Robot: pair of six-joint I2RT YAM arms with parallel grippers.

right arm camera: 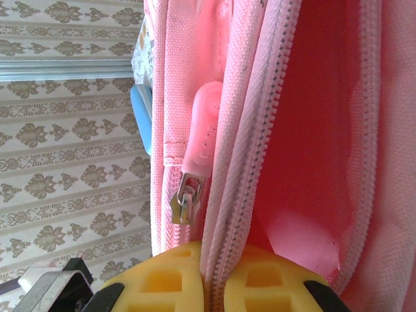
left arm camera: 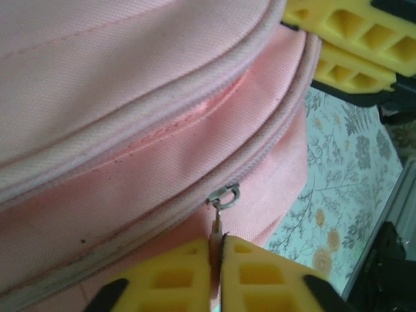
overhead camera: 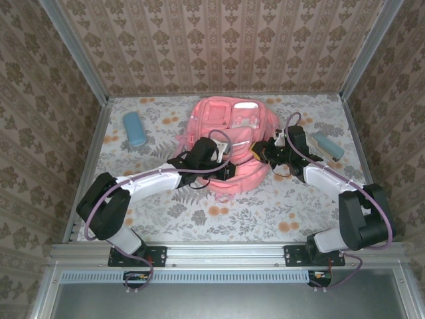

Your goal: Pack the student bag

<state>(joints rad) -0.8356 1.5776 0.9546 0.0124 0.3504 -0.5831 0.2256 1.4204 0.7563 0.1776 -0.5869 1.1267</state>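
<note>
Drag is the biggest worry. The bag (overhead camera: 229, 133) lies front-up on the table (overhead camera: 166, 212), midway across and toward the far side. It is soft and unanchored, so a pull along the zip may slide or bunch the whole bag rather than run the slider. The right gripper (right arm camera: 211, 276) is clamped on the bag's zip edge beside the open compartment (right arm camera: 312, 130), seemingly as a brace. If that fabric slips from the pinch, the brace is lost. The left gripper (left arm camera: 218, 260) is closed on the pink rubber tab (left arm camera: 216, 231) hanging from a slider (left arm camera: 225, 194) at the bag's near end. Both grippers sit close together there, so a sweep toward each other could knock them. A blue case (overhead camera: 134, 128) lies left of the bag and a teal case (overhead camera: 327, 146) right of it, both unpacked. The smallest fault is the likeliest: the tab is pinched near its end, so a pull off the zip's line could pop it free or jam the teeth. The bag's long axis runs from the arms toward the far wall, and its zipped end, probably the top, points at the arms.
</note>
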